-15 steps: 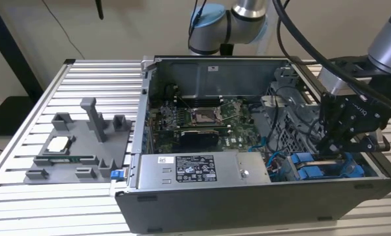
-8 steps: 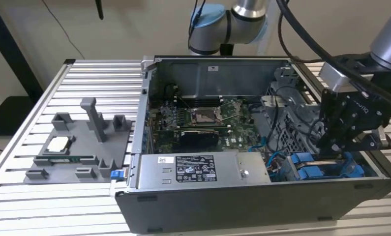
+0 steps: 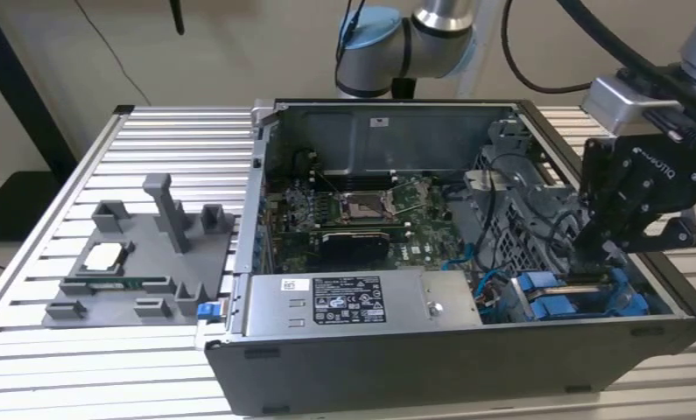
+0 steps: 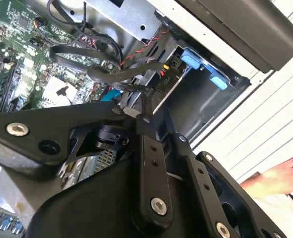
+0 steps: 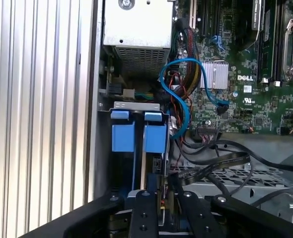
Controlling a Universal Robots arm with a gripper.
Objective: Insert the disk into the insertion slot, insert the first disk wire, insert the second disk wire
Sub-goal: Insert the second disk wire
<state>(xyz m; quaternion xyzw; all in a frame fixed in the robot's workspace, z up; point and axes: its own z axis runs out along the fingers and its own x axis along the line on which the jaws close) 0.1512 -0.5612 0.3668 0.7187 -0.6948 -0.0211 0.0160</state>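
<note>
- Ribbed aluminium slats form the surface [image 3: 44,350], carrying an open dark-grey sheet-metal computer case [image 3: 441,359].
- Grey moulded fixture tray [image 3: 137,280] sits well apart at the exterior view's left, holding a small square silver processor chip [image 3: 102,255].
- Perforated grey insertion slot [image 5: 136,106] with bright blue tabs lies in the case's near corner, at the exterior view's right.
- Black claw [image 3: 591,259] reaches down into that slot; its flat, bolted fingers [image 5: 142,218] stand close together around a thin board edge, though I cannot tell whether they grip it.
- Blue cable [image 5: 179,94] curls just beside the slot.

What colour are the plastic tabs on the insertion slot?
Bright blue; the insertion slot tabs show best in the first wrist view.
</note>
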